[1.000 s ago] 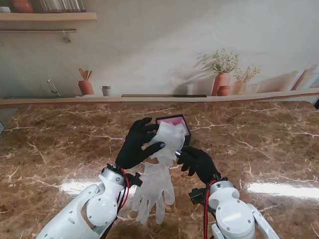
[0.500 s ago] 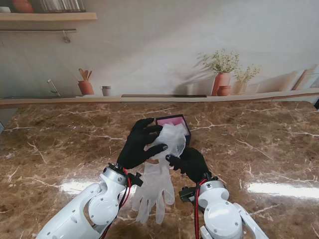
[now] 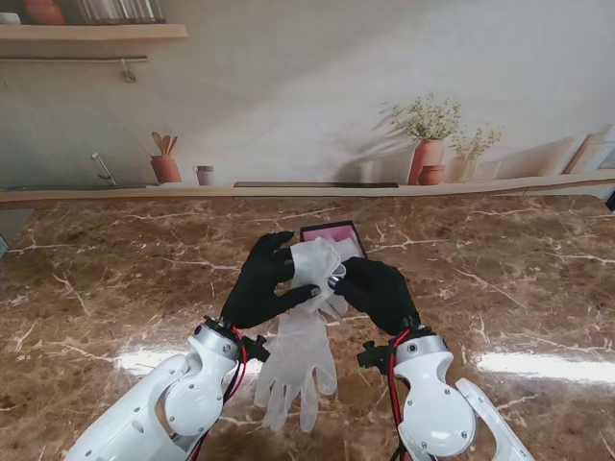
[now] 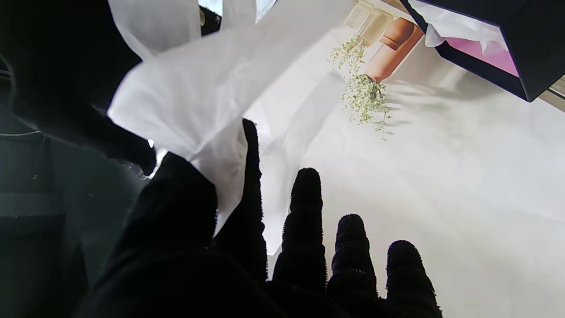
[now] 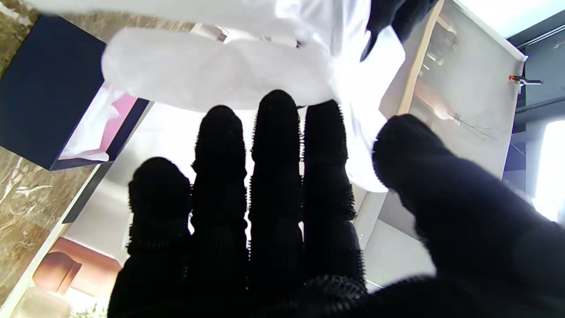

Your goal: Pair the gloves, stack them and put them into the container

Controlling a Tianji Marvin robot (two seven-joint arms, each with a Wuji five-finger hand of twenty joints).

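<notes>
1. the white glove (image 3: 317, 274) is held off the table between the two hands, just in front of the open container (image 3: 338, 237). it is thin, translucent and limp, bunched into soft folds.
2. a second white glove (image 3: 298, 370) lies flat on the marble table (image 3: 115, 288), nearer to the robot, its fingers spread and pointing toward the robot. the pair is not yet stacked.
3. the left hand (image 3: 264, 281) is partly open at the raised glove; the left wrist view shows the film (image 4: 194, 92) draped against thumb and index finger (image 4: 249, 185), with the remaining fingers extended and apart.
4. change: one second ago the right hand (image 3: 377, 293) sat lower and nearer the robot, short of the glove. it has since risen and moved in, and its fingertips now meet the glove's right edge.
5. in the right wrist view the four fingers (image 5: 276, 145) stand together under the film with the thumb apart; whether they grip it cannot be told.
6. judgement: the robot is likely moving to a two-handed hold, to spread the glove before laying it on its mate.
7. the container is a dark, rigid, square-edged box with a pink lining; white material already lies inside.
</notes>
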